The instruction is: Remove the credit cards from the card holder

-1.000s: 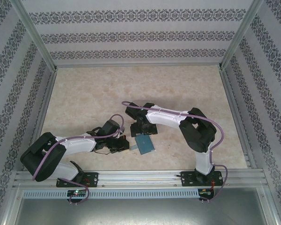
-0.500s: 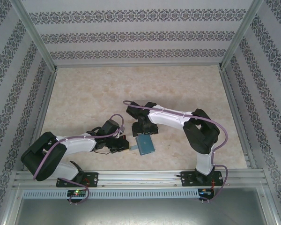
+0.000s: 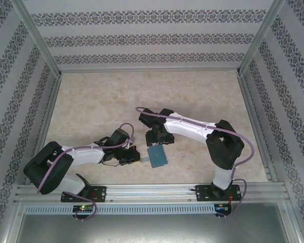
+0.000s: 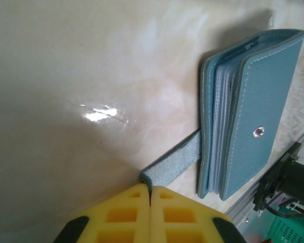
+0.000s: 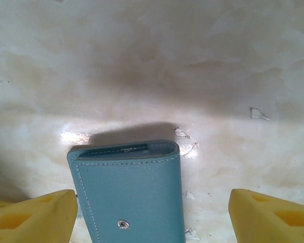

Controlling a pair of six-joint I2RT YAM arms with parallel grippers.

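Note:
The card holder (image 3: 157,157) is a small teal-blue wallet lying closed on the marble table between the two arms. My left gripper (image 4: 150,188) is shut on its strap tab (image 4: 175,164), which stretches out from the holder (image 4: 263,101) to the yellow fingertips. Pale sleeve edges (image 4: 222,126) show between the covers; the credit cards themselves are hidden inside. My right gripper (image 5: 153,197) hangs open above the holder (image 5: 131,187), one yellow finger (image 5: 35,215) to its left and the other well off to its right. A metal snap stud (image 5: 122,224) sits on the top cover.
An aluminium rail (image 3: 152,191) runs along the near table edge, a little in front of the holder (image 4: 273,190). Patterned walls (image 3: 147,38) and metal posts enclose the table on three sides. The bare marble surface (image 3: 142,96) stretches toward the back.
The right arm's elbow has swung to the right and its wrist has shifted slightly away from the near edge. The left gripper and the card holder have stayed put.

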